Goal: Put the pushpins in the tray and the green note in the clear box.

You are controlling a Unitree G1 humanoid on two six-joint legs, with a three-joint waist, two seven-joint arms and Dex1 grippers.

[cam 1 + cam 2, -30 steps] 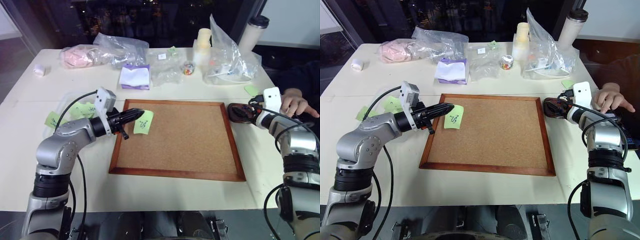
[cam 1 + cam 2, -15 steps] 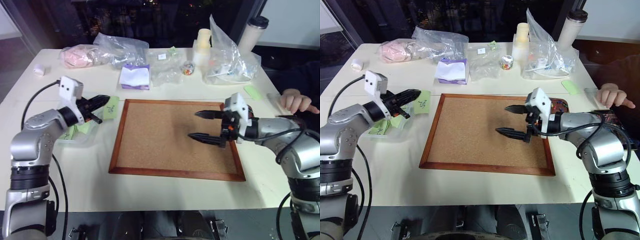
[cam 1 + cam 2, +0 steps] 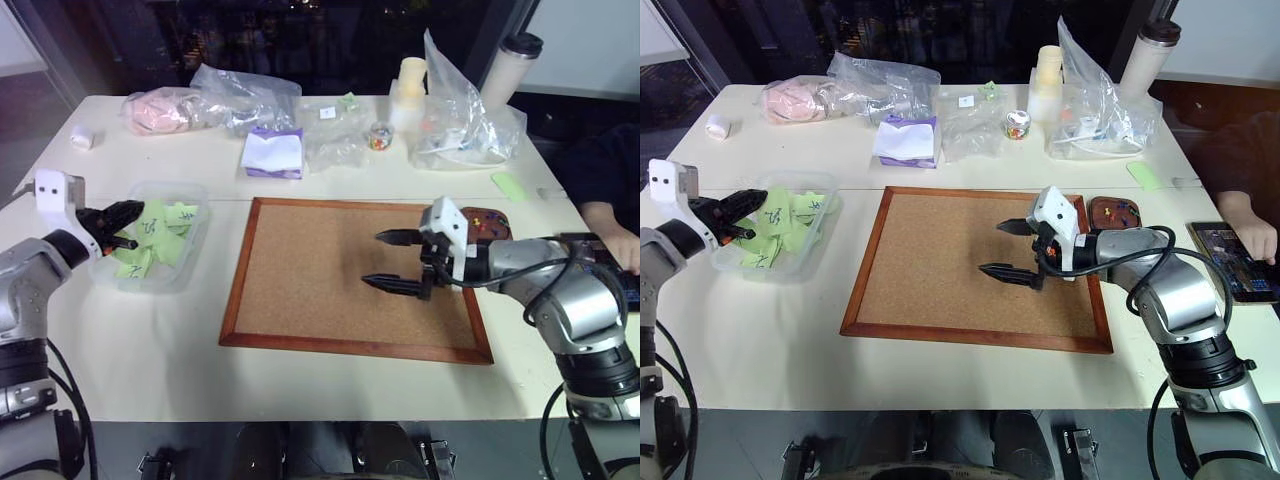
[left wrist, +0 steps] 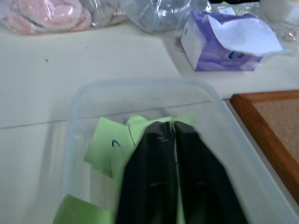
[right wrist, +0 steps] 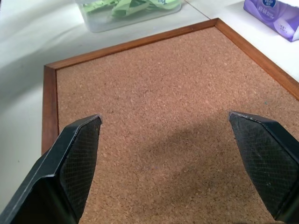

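The clear box [image 3: 192, 192] stands left of the cork board and holds several green notes. My left gripper [image 3: 128, 216] reaches into it from the left, and the green note [image 3: 150, 227] with dark marks lies right at its tip, above the other notes. In the left wrist view the gripper [image 4: 174, 126] hangs over the box with green paper at its tip. My right gripper [image 3: 373, 259] is open and empty, held low over the cork board [image 3: 320, 300]. The tray [image 3: 497, 228] sits just off the board's right edge, with coloured pushpins [image 3: 484, 213] in it.
A purple tissue pack [image 3: 272, 153], plastic bags [image 3: 455, 115], a small jar [image 3: 377, 136] and a lidded cup [image 3: 510, 62] line the back of the table. A pale-green slip [image 3: 508, 185] lies at the right. A person's hand [image 3: 618, 243] rests by a phone [image 3: 1230, 272].
My left gripper carried the green note leftward from the board's corner to the clear box. My right gripper swung from the tray to over the board. The person's hand drew back.
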